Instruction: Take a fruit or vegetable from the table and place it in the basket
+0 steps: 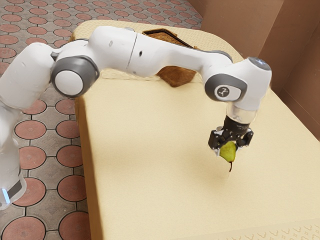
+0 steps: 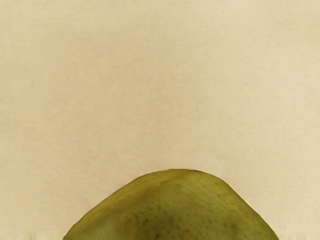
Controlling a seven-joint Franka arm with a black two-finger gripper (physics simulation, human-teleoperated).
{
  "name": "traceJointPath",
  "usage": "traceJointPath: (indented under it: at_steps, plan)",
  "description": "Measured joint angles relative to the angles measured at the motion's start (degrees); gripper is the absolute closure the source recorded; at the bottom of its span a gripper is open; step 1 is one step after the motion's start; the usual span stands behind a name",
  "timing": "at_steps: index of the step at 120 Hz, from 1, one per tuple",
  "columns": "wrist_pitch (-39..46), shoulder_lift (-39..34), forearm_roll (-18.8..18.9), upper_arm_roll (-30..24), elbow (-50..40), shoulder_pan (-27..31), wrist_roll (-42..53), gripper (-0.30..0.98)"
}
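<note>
Taking the gripper as the centre of a clock laid over the exterior view, here's the scene! The gripper (image 1: 229,148) is holding the green pear (image 1: 228,151), and its fingers (image 1: 216,140) are pressing it from two sides, standing only as far apart as the fruit is needing. The pear's stem (image 1: 230,167) is pointing down at six o'clock, over the cream tabletop (image 1: 145,150). Up at eleven o'clock, well apart from the pear, the brown basket (image 1: 176,76) is sitting toward the tabletop's far end, its middle hiding behind the white arm (image 1: 165,54). That arm is coming in from nine to ten o'clock, arching over the tabletop and bending down to the pear. Over at nine, reddish round pavers are patterning the floor (image 1: 32,157); at one, a brown wall (image 1: 295,45) is rising. In the wrist view, the pear's rounded, speckled skin is bulging against the pale tabletop.
</note>
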Motion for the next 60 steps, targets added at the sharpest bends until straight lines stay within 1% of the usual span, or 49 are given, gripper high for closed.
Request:
traceJointPath:
  at_steps: [6, 12, 24, 29, 40, 50, 60]
  plan:
    - [-1.2, -3.1, 0.0, 0.3, 0.2, 0.4, 0.5, 0.32]
    - [-2.3, -5.8, -0.1, 0.5, 0.3, 2.1, 1.1, 0.32]
    - [-3.8, -10.4, 0.0, 0.6, 0.9, 9.2, 2.6, 0.34]
    - [-4.3, -11.6, 0.1, 0.6, 1.4, 13.1, 3.3, 0.34]
    - [-4.8, -11.9, 0.3, 1.2, 4.4, 21.5, 5.2, 0.36]
    - [-3.2, -10.9, 0.3, 4.1, 5.1, 24.7, 7.4, 0.36]
    - [-1.5, -8.8, 0.2, 5.1, 6.3, 28.3, 9.4, 0.38]
